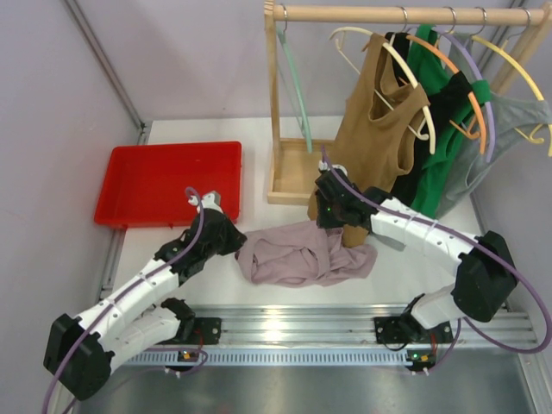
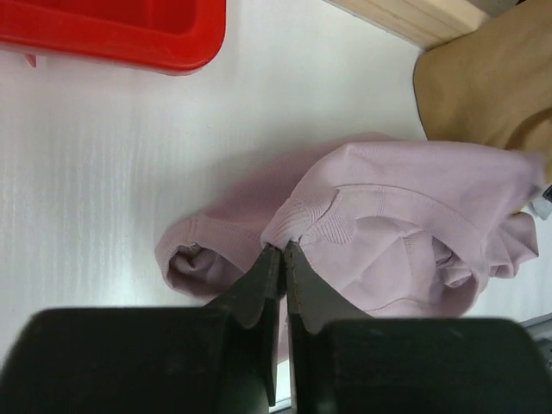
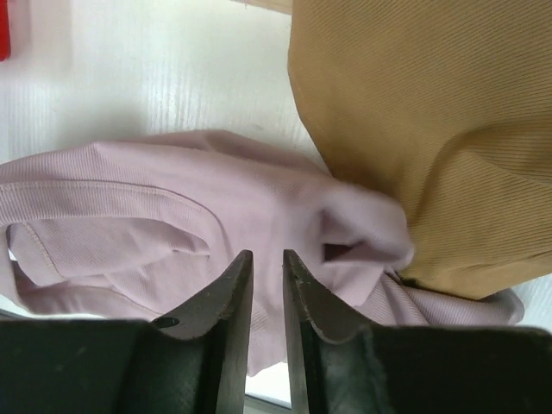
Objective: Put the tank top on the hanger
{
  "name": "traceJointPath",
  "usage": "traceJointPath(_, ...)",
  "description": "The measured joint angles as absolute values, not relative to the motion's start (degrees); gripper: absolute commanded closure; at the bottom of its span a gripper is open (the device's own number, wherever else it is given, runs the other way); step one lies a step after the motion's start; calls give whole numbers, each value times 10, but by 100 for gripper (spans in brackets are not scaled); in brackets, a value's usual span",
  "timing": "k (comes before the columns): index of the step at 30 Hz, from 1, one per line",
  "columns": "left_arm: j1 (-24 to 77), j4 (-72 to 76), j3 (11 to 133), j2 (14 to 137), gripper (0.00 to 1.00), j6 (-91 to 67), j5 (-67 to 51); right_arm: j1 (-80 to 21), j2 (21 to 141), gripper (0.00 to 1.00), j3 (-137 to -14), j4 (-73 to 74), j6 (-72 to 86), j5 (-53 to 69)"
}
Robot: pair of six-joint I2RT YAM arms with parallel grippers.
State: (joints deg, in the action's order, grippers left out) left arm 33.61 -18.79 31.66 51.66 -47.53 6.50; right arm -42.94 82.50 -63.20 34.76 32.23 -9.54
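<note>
Two grippers are on the cloth, so start closest in. The left gripper [image 2: 281,248], black fingers pressed together, pinches a puckered fold of the soft pale mauve sleeveless tank top [image 1: 297,259], with creases fanning out from the tips. In the top view that grip sits at the garment's 9 o'clock edge. The right gripper [image 3: 267,254] hangs over the 2 o'clock corner, its jaws a narrow slit apart. Nothing is caught between them, and mauve cloth lies right beneath.

The tank top lies crumpled on the white table [image 1: 250,172], near the front edge, between the two arms. Its right corner is tucked against the hem of the tan-brown ribbed tank top [image 1: 375,129].

Further out, at 10 o'clock from the heap, a red rectangular plastic tray [image 1: 168,181] rests apart from the cloth. At 12 o'clock stands the pale wooden clothes rack [image 1: 388,13]. From the left end of its rail dangles the thin pale mint-green curved plastic hanger [image 1: 294,86], bare and well clear of the tank top. The tan top hangs to its right, with a green garment [image 1: 435,155] and a grey garment [image 1: 509,125] beyond.
</note>
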Motion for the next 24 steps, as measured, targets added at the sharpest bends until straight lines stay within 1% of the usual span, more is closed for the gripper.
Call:
traceJointPath(1,335,-188,317,517,80,-473,64,-429,825,76,-632,347,323,-96)
traceJointPath(3,335,-188,317,515,73,-468,62,-429,821,74,-632,347,324,-96)
traceJointPath(4,335,-188,317,515,68,-465,62,-429,818,70,-631,347,324,-96)
traceJointPath(7,335,-193,319,509,60,-461,63,-429,802,66,-630,347,326,-96)
traceJointPath(17,335,-241,366,472,58,-441,69,-430,706,65,-603,359,328,-86)
traceJointPath(22,335,-264,399,470,58,-429,67,-434,617,57,-607,407,316,-74)
traceJointPath(24,335,-272,413,470,58,-424,66,-434,581,55,-644,453,306,-77)
